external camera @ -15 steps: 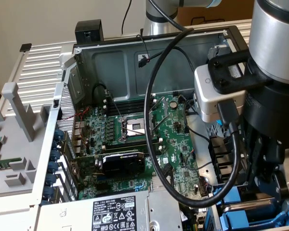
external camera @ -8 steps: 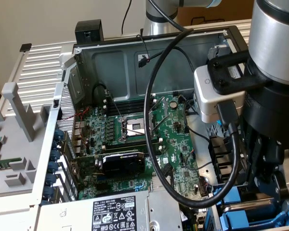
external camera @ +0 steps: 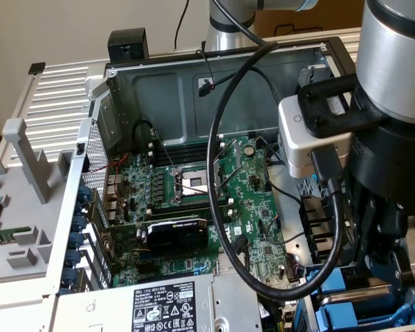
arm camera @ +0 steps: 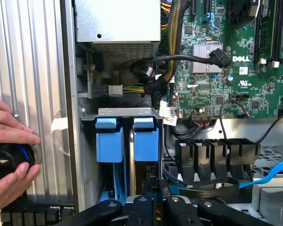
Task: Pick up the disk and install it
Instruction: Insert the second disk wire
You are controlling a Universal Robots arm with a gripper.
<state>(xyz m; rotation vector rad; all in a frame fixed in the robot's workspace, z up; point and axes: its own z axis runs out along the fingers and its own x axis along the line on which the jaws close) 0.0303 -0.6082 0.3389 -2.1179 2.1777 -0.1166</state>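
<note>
The disk [arm camera: 146, 143] stands on edge in the drive bay [arm camera: 127, 112] at the case's corner. Its bright blue carrier faces the wrist camera, and a thin silver edge runs along one side. My gripper [arm camera: 154, 190] reaches down onto the near end of that carrier, its black fingers close together and shut on it. In the exterior view the gripper [external camera: 377, 277] hangs at the lower right over the blue carrier [external camera: 363, 304], with the arm hiding most of the disk.
A second blue carrier [arm camera: 108, 141] sits right beside the disk. The grey power supply [external camera: 173, 304], the motherboard [external camera: 249, 200] and a thick black cable [external camera: 221, 138] fill the open case. A person's hand [arm camera: 9, 127] grips a black knob [arm camera: 7, 160] outside the case wall.
</note>
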